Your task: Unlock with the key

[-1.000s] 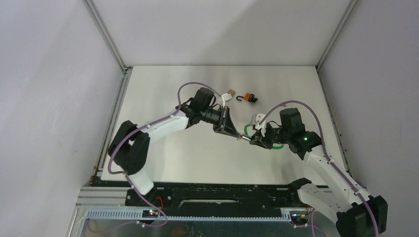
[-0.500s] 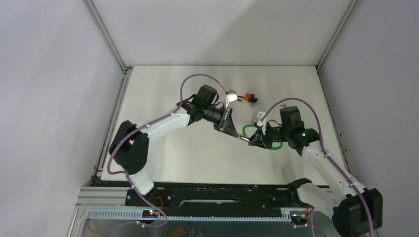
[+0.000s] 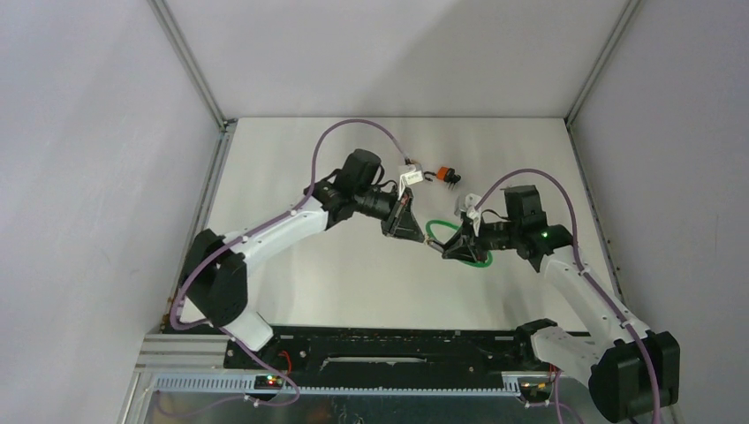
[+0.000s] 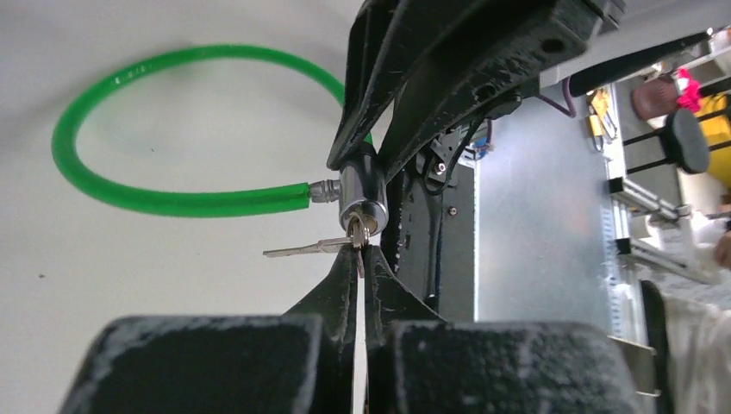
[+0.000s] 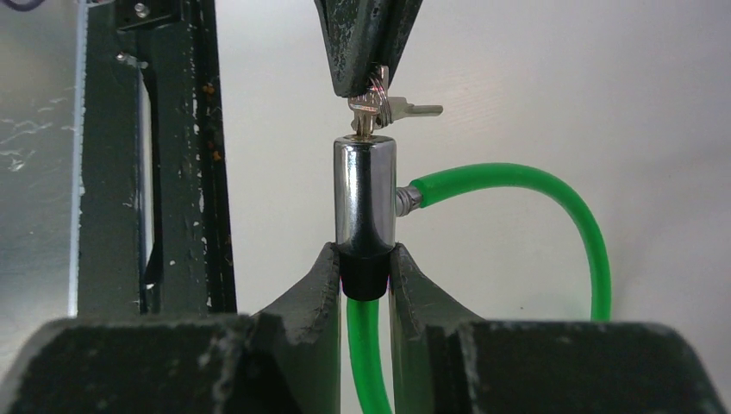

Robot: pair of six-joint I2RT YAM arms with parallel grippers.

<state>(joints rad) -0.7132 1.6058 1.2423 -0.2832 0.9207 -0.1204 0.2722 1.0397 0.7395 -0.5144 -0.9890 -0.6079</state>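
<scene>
A green cable lock [image 3: 430, 231] with a chrome cylinder [image 5: 365, 190] hangs above the table's middle, between my two arms. My right gripper [image 5: 366, 263] is shut on the black end of the cylinder [image 4: 362, 194], and the green cable [image 5: 534, 177] loops out beside it. The key [image 4: 360, 237] sits in the cylinder's face, with a second key [image 4: 302, 250] sticking out sideways from the same ring. My left gripper [image 4: 360, 259] is shut on the key [image 5: 366, 116] and faces the right gripper [image 3: 446, 252] tip to tip. The left gripper [image 3: 422, 238] stands just left of the cylinder.
A small orange and black object [image 3: 444, 176] lies on the table behind the grippers. The black frame rail [image 5: 172, 155] runs along the near edge. White walls close in the table on three sides.
The green loop has shifted a little to the left beneath the right gripper. The left wrist has turned a lot and the right one a little, and they stay joined at the lock. The grips have not changed.
</scene>
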